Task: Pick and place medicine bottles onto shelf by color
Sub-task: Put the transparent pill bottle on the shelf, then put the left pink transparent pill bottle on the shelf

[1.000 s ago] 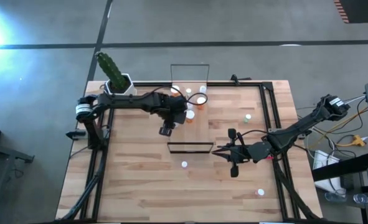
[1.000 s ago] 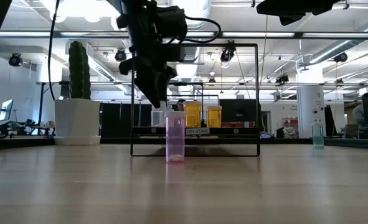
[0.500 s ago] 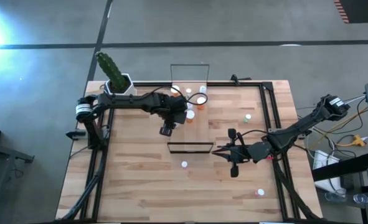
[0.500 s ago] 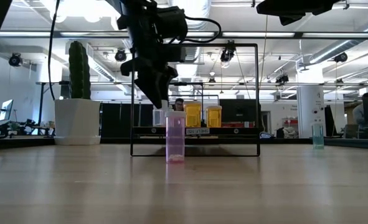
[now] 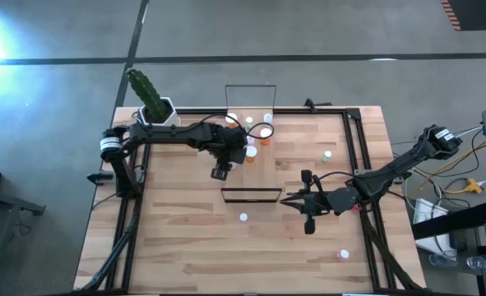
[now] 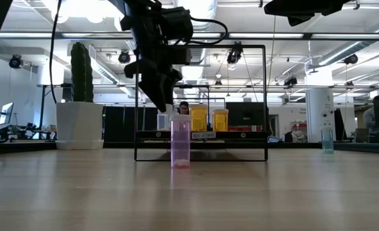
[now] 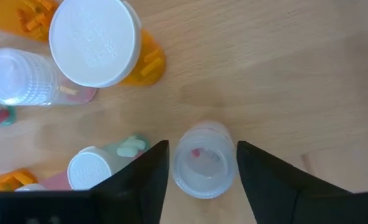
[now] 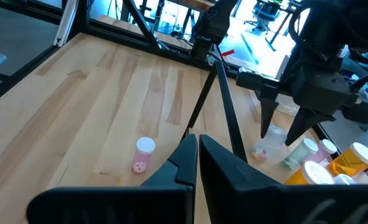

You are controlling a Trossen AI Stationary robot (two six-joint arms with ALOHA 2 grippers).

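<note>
A small clear bottle (image 7: pixel 204 159) with a ribbed translucent cap and a pink pill inside stands upright on the raised wooden shelf, directly below the left gripper (image 7: pixel 201 163). Its dark fingers (image 7: pixel 147 174) are spread apart, one on each side of the cap, not touching it (nothing held). Nearby are a wide smooth white-capped orange bottle (image 7: pixel 96 40) and a ribbed-cap pink bottle (image 7: pixel 22 78). A lone pink cylinder (image 6: pixel 180 140) stands in front of the black wire shelf frame (image 6: pixel 201 102). The right gripper (image 5: pixel 296 200) waits at table's right, fingers pressed together, empty.
</note>
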